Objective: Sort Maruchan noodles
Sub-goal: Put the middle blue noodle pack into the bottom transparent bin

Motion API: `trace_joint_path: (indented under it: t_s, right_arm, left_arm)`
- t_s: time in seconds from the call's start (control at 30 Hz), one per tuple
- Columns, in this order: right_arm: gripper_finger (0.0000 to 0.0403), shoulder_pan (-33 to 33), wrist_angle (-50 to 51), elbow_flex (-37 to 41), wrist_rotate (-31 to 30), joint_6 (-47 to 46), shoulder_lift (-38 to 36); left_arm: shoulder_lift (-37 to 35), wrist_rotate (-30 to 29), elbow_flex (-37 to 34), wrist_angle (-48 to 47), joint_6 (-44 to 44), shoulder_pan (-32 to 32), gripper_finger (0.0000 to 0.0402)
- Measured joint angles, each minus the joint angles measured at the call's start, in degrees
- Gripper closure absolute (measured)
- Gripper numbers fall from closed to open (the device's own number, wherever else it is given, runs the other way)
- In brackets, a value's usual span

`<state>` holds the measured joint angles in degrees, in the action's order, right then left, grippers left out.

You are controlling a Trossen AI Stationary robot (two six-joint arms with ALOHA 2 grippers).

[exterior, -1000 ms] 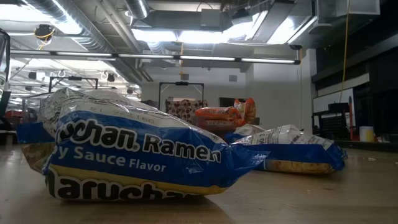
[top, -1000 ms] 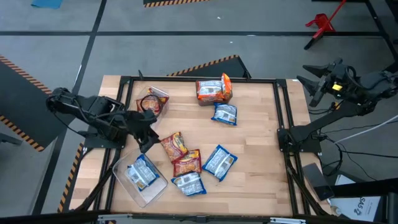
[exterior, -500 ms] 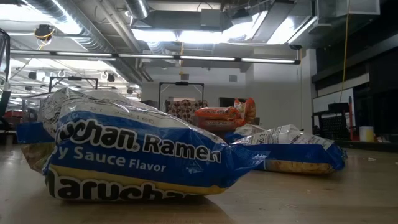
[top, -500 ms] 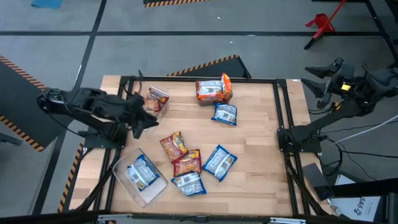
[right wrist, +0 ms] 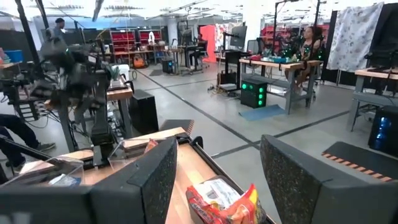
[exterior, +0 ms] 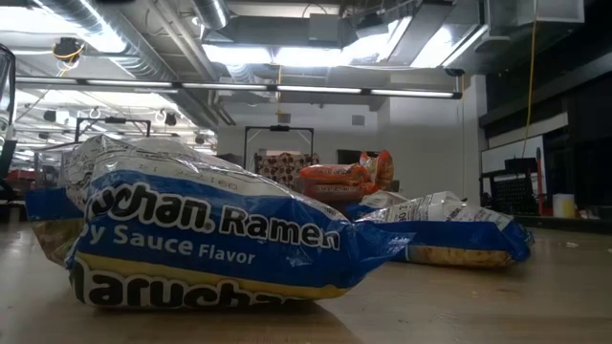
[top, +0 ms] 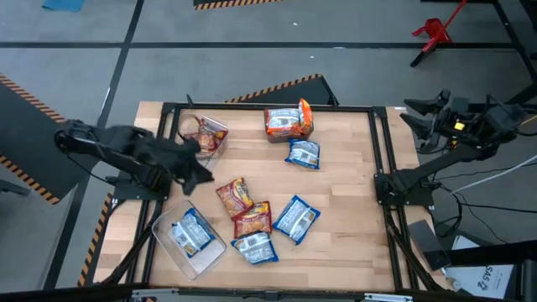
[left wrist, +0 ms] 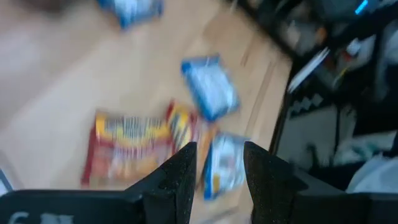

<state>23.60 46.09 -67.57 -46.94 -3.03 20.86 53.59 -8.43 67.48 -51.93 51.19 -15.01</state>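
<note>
Between picks, by the look of it. Left end effector [top: 195, 172] empty, fingers apart, hovering beside the red packets [top: 242, 210] mid-tabletop. Right end effector [top: 417, 117] parked off the tabletop edge, released. Next: drop onto the blue packet in the clear tub, clench.

Two dark fingers [left wrist: 180, 177] of the left gripper [left wrist: 219, 180] stand a little apart with nothing between them. Past them is a wooden table [left wrist: 74, 74]. A red packet [left wrist: 127, 149] lies there. Blue packets [left wrist: 210, 87] lie near it. One blue packet [left wrist: 222, 163] shows between the fingers. The view is blurry.
</note>
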Motion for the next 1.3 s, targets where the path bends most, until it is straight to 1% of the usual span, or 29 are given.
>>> trace_joint_path:
  t_s: [0.1, 0.17, 0.27, 0.43, 0.6, 0.77, 0.9, 1.13, 1.2, 1.3]
  right_arm:
    - [0.0187, 0.01, -0.06, 1.02, -0.80, 0.00, -0.13]
    - [0.0187, -0.01, 0.01, 1.05, -1.77, 0.04, -0.11]
    - [0.0187, 0.00, 0.00, 1.00, -2.10, 0.25, -0.15]
    - [0.0187, 0.01, 0.01, 1.00, -2.56, 0.69, -0.14]
    - [0.0187, 0.02, 0.02, 1.00, -2.60, 0.72, -0.13]
    - [0.0187, 0.01, 0.39, 1.00, -4.06, 0.76, -0.13]
    - [0.0187, -0.01, 0.39, 1.00, -4.05, 0.76, -0.13]
    - [0.0187, 0.00, 0.37, 1.00, -4.04, 0.76, -0.13]
    - [0.0187, -0.01, 0.37, 0.98, -4.06, 0.76, -0.13]
    - [0.0187, -0.01, 0.37, 0.98, -4.04, 0.76, -0.13]
  left_arm:
    - [1.72, 2.73, -3.93, 2.94, 3.22, -1.50, 0.0275]
    - [2.94, 3.74, -5.31, 4.29, 4.67, -2.66, 0.0275]
    - [4.59, 5.11, -5.65, 5.71, 5.78, -4.20, 0.0275]
    - [7.18, 5.70, -5.65, 6.08, 9.38, -6.98, 0.0275]
    - [12.75, 11.37, -5.65, 6.06, 10.31, -10.11, 0.0275]
    - [17.50, 11.49, -5.65, 5.05, 12.47, -12.50, 0.0275]
    - [18.90, 11.06, -5.65, 4.79, 15.45, -15.24, 0.0275]
    - [19.60, 8.23, -5.65, 3.16, 26.13, -23.50, 0.0275]
    - [20.33, 7.46, -5.63, 1.68, 28.09, -25.50, 0.0275]
    - [22.62, 7.81, -5.63, -0.09, 29.35, -27.81, 0.0275]
